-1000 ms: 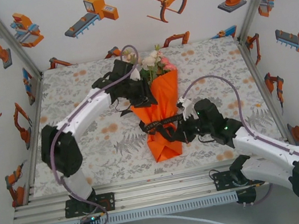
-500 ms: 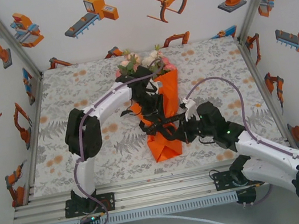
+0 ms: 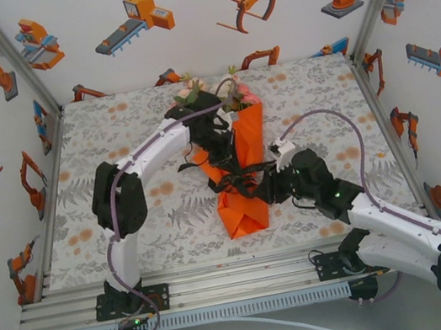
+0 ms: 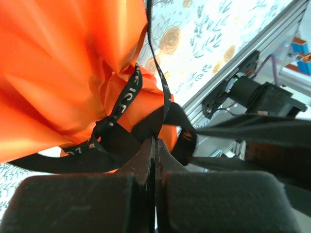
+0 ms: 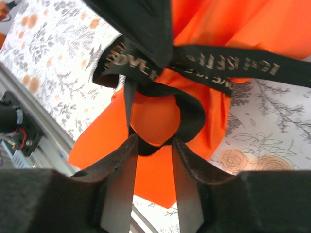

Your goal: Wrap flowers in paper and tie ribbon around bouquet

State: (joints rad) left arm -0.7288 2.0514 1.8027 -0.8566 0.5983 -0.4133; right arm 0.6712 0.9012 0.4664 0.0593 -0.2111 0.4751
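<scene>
White walls (image 3: 208, 43) dotted with orange robot cartoons (image 3: 135, 19) box in the bench (image 3: 112, 133), which wears a grey leaf-print cloth. From above, the bouquet (image 3: 242, 140) lies at mid-bench, its flowers (image 3: 191, 93) towards the far wall and the folded foot of the paper (image 3: 242, 212) towards the arms. The ribbon (image 3: 240, 180) crosses the narrow waist of the cone. The left tool (image 3: 225, 164) comes down on that waist from the far left, and the right tool (image 3: 268, 182) sits just beside it on the right.

At the left wrist, the left tool (image 4: 155, 141) has its fingers pressed flat together, a thin strand of ribbon (image 4: 129, 97) running down into the seam between them. The knot lies against the bright paper (image 4: 63, 63), with the bench (image 4: 204, 39) beyond.

At the right wrist, the right tool (image 5: 154, 143) stands partly apart (a clear gap shows between the fingers). A loop of lettered ribbon (image 5: 233, 65) hangs at the fingertips unpinched, orange paper (image 5: 155, 116) behind it and the bench (image 5: 63, 43) to the left.
</scene>
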